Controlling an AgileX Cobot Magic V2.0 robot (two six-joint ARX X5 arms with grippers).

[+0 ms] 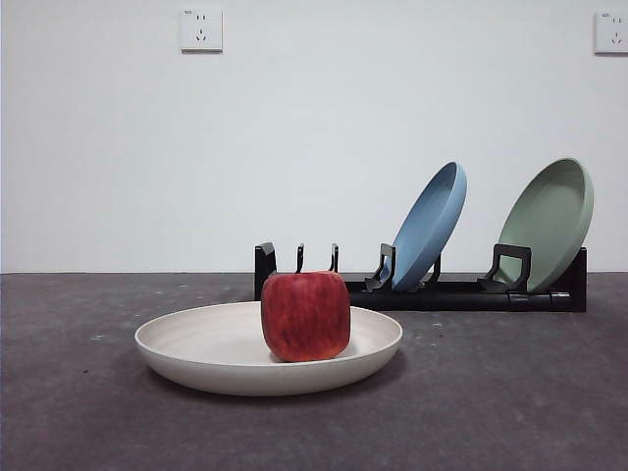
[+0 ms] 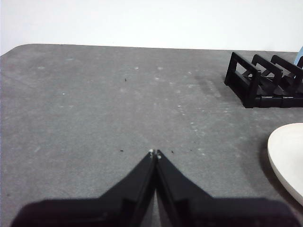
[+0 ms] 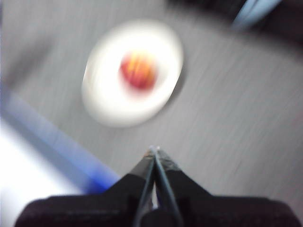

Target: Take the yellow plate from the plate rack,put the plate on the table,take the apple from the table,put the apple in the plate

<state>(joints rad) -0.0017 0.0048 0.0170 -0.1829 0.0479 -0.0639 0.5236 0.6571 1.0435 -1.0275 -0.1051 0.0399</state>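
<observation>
Closest in the front view is the yellow plate (image 1: 226,358), lying flat on the table (image 1: 510,402). The apple (image 1: 305,316) sits upright in the plate, a bit toward 3 o'clock from the plate's middle. Its little stem points up at 12 o'clock.

Behind the plate stands the plate rack (image 1: 432,289), long and black. Its slots on the side behind the apple hold nothing. Further along, toward 3 o'clock, a blue plate (image 1: 430,226) leans in the rack, tipped toward 1 o'clock. Past it, a green plate (image 1: 549,224) leans the same way at the rack's far end. Farthest back is a white wall (image 1: 314,147) with two sockets up high, one socket (image 1: 201,30) near 11 o'clock.

No arm shows in the front view. The left gripper (image 2: 155,152) hangs over bare table, its two black jaws pressed together and holding nothing. The rack's end (image 2: 265,80) and a slice of the yellow plate's rim (image 2: 286,153) lie well apart from it. The right gripper (image 3: 155,150) also has its jaws pressed together with nothing between them. Its picture is very blurry, but the plate (image 3: 113,101) with the apple (image 3: 138,71) on it can be made out, well apart from the jaws.
</observation>
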